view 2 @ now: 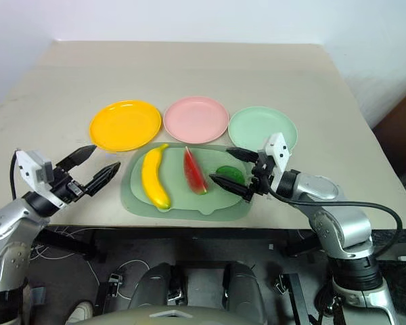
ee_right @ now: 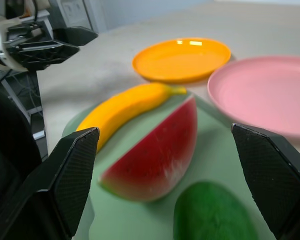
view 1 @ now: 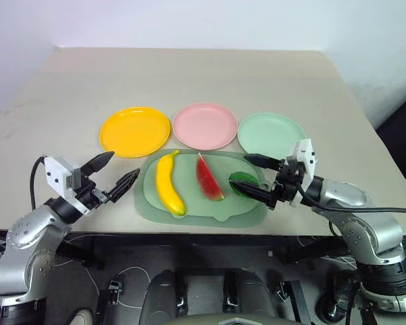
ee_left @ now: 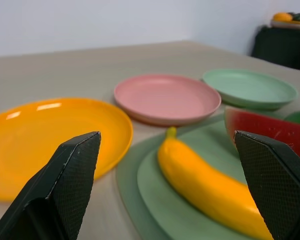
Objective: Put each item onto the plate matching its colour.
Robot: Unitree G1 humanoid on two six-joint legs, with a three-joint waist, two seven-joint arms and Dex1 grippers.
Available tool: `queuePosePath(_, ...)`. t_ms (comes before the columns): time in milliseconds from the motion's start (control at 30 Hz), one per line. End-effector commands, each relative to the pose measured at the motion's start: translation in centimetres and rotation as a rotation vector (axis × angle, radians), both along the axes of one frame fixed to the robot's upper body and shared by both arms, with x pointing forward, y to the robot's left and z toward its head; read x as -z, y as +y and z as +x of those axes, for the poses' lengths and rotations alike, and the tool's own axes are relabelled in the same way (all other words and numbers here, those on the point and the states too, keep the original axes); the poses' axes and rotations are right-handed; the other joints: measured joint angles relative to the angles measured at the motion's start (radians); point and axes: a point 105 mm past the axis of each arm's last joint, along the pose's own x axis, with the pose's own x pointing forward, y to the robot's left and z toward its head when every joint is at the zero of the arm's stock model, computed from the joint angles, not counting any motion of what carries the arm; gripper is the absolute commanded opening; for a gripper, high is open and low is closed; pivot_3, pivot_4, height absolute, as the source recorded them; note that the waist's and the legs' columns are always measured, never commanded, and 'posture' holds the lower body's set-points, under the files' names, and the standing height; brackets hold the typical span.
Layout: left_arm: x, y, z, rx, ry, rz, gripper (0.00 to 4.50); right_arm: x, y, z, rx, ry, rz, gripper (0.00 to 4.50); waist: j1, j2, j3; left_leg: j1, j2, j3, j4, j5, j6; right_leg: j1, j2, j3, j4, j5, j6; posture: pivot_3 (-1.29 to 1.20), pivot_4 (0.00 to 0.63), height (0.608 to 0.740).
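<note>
Lime [view 1: 242, 180] lies just ahead of the right end effector [view 1: 254, 179], whose two fingers stand spread wide, one either side of it, gripping nothing; from the right wrist view the lime sits low between the fingers, not yet touched as far as I can tell. Right arm is plainly the nearer one for it, and the green plate [view 1: 271, 133] waits just beyond the tray [view 1: 189, 211], a short carry up and outward with open table around it. Watermelon [view 1: 208, 177] lies just beside the lime, toward the middle of the tray, its long axis running from the plates toward the robot; a careless close could clip it. Banana [view 1: 168, 183] lies on the tray's left half, its long axis also running away from the robot, stem toward the pink plate. Left end effector [view 1: 118, 171] hangs open and empty off the tray's left edge, pointing at the banana, nearer it than the right. Pink plate [view 1: 204, 125] sits between the other two, all three bare.
</note>
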Motion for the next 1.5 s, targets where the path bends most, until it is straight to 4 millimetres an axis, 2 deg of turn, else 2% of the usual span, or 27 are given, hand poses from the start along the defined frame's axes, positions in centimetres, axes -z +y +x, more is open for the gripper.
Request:
queuePosePath(33, -1.6, -0.8, -0.5, 0.015, -0.064, 0.000, 4.47, -1.3, 0.7, 0.3, -0.027, -0.059, 0.021, 4.50, 0.001, 0.000, 0.000, 0.000, 0.000, 0.000, 0.000, 0.000, 0.000, 0.000, 0.000, 0.000, 0.000, 0.000, 0.000, 0.00, 0.150, 0.695)
queuePosePath(200, -1.8, -0.4, -0.1, 0.006, -0.074, 0.001, 4.47, -1.6, 1.0, 1.2, -0.010, -0.053, 0.030, 4.50, 0.002, 0.000, 0.000, 0.000, 0.000, 0.000, 0.000, 0.000, 0.000, 0.000, 0.000, 0.000, 0.000, 0.000, 0.000, 0.00, 0.150, 0.695)
queuePosePath(400, -1.8, -1.1, 0.7, 0.048, -0.075, 0.023, 4.47, -2.3, 0.8, 1.8, 0.009, -0.062, 0.032, 4.50, 0.001, 0.000, 0.000, 0.000, 0.000, 0.000, 0.000, 0.000, 0.000, 0.000, 0.000, 0.000, 0.000, 0.000, 0.000, 0.00, 0.150, 0.695)
queuePosePath(667, -1.9, -2.6, 1.6, 0.124, -0.065, 0.026, 4.47, -0.5, 0.0, 2.2, 0.062, 0.044, -0.059, 4.50, 0.002, 0.000, 0.000, 0.000, 0.000, 0.000, 0.000, 0.000, 0.000, 0.000, 0.000, 0.000, 0.000, 0.000, 0.000, 0.00, 0.150, 0.695)
queuePosePath(800, -2.1, -2.4, 2.4, 0.146, -0.058, 0.046, 4.47, 0.8, 0.1, 2.0, 0.066, 0.107, -0.132, 4.50, 0.000, 0.000, 0.000, 0.000, 0.000, 0.000, 0.000, 0.000, 0.000, 0.000, 0.000, 0.000, 0.000, 0.000, 0.000, 0.00, 0.150, 0.695)
queuePosePath(967, -2.2, -2.3, 2.7, 0.145, -0.065, 0.046, 4.47, 1.3, -0.1, 1.9, 0.063, 0.140, -0.165, 4.50, 0.000, 0.000, 0.000, 0.000, 0.000, 0.001, 0.000, 0.000, 0.000, 0.000, 0.000, 0.000, 0.000, 0.000, 0.000, 0.00, 0.150, 0.695)
queuePosePath(1267, -1.7, -3.0, 1.6, 0.171, -0.038, 0.020, 4.47, 3.6, -0.1, 2.2, 0.048, 0.163, -0.246, 4.50, 0.000, 0.000, 0.000, 0.000, 0.000, 0.001, 0.000, 0.000, 0.000, 0.000, 0.000, 0.000, 0.000, 0.000, 0.000, 0.00, 0.150, 0.695)
queuePosePath(1367, -1.1, -3.6, 1.1, 0.206, -0.014, 0.024, 4.50, 2.7, 0.0, 2.4, 0.037, 0.148, -0.207, 3.86, 0.000, 0.000, 0.000, 0.000, 0.000, 0.001, 0.000, 0.000, 0.000, -0.001, 0.000, 0.000, 0.000, 0.000, 0.000, 0.00, 0.150, 0.695)
queuePosePath(1467, -1.0, -3.8, 0.9, 0.217, -0.009, 0.024, 4.50, 2.9, -0.3, 2.3, 0.035, 0.143, -0.253, 2.79, 0.000, 0.000, 0.000, 0.000, 0.000, 0.001, 0.000, 0.000, 0.000, 0.000, 0.000, 0.000, 0.000, 0.000, 0.000, 0.00, 0.150, 0.695)
queuePosePath(1500, -1.0, -3.9, 0.8, 0.228, -0.006, 0.030, 4.50, 2.9, -0.4, 2.3, 0.034, 0.140, -0.258, 2.62, 0.001, 0.000, 0.000, 0.000, 0.000, 0.001, 0.000, 0.000, 0.000, -0.001, 0.000, 0.000, 0.000, 0.000, 0.000, 0.00, 0.150, 0.695)
